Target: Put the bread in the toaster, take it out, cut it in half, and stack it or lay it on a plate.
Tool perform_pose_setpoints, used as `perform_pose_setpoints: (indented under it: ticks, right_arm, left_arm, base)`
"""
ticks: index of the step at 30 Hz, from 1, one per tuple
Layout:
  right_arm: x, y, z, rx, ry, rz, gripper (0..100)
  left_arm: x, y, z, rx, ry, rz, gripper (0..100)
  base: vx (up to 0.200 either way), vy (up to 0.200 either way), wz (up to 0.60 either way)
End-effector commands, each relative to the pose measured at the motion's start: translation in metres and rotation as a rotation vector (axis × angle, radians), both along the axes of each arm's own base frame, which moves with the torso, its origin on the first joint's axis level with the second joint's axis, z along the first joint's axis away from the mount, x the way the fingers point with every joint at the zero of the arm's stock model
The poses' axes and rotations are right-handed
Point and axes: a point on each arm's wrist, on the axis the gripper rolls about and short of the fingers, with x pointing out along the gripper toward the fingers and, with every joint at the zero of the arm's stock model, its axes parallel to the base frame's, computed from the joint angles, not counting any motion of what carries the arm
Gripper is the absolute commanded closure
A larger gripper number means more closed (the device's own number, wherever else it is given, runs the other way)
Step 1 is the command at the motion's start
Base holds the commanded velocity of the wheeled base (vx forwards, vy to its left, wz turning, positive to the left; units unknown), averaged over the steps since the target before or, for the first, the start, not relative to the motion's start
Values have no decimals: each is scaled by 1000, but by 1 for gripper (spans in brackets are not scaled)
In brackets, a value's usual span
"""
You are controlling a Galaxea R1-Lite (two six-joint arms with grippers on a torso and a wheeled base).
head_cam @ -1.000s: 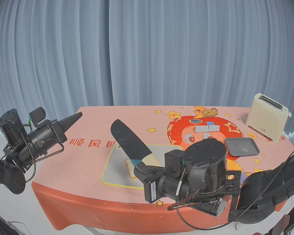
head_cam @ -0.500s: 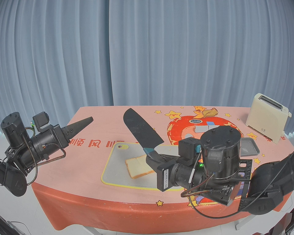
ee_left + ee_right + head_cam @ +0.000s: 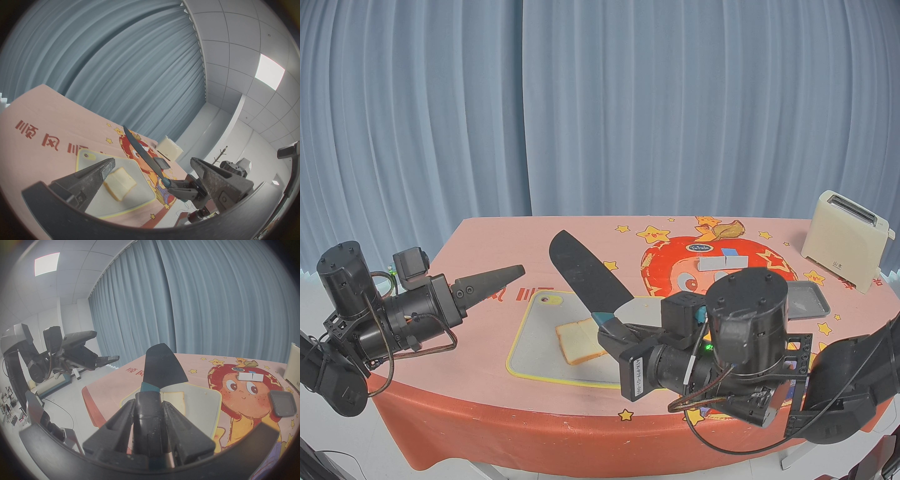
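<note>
A cutting board (image 3: 537, 337) is set near the front edge of the tabletop (image 3: 487, 250), and the bread (image 3: 579, 340) is laid on its middle. The knife (image 3: 584, 272) is held slanting above the board by the right gripper (image 3: 612, 337). A tray (image 3: 809, 300) is placed right of the board, and the toaster (image 3: 845, 240) is placed behind it at the far right corner.

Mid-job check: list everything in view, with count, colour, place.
bread: one slice, pale, on the cutting board
cutting board: one, grey with yellow rim, table's near middle
knife: one, black blade, held tilted above the board
toaster: one, cream, table's far right
tray: one, grey, right of the board
blocks: two, grey, on the apple print
table: one, salmon cloth
curtain: one, blue-grey, behind the table
left hand: one, black, open, over table's left edge
right hand: one, black, shut on the knife
</note>
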Motion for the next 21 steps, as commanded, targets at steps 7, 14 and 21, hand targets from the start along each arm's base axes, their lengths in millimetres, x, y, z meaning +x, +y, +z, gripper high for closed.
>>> perform_pose_setpoints:
  ticks: [7, 14, 21]
  right_arm:
    - [-8, 5, -1, -6, -3, 33, 100]
    - [-13, 10, -2, -12, -4, 54, 100]
    - [-14, 9, -1, -20, -17, 64, 100]
  left_arm:
    - [8, -24, -19, -4, 101, -66, 0]
    - [26, -29, -15, -127, 212, 7, 0]
    - [37, -32, -21, -166, 278, 15, 0]
  base:
    - [0, 0, 0]
    - [0, 0, 0]
    - [0, 0, 0]
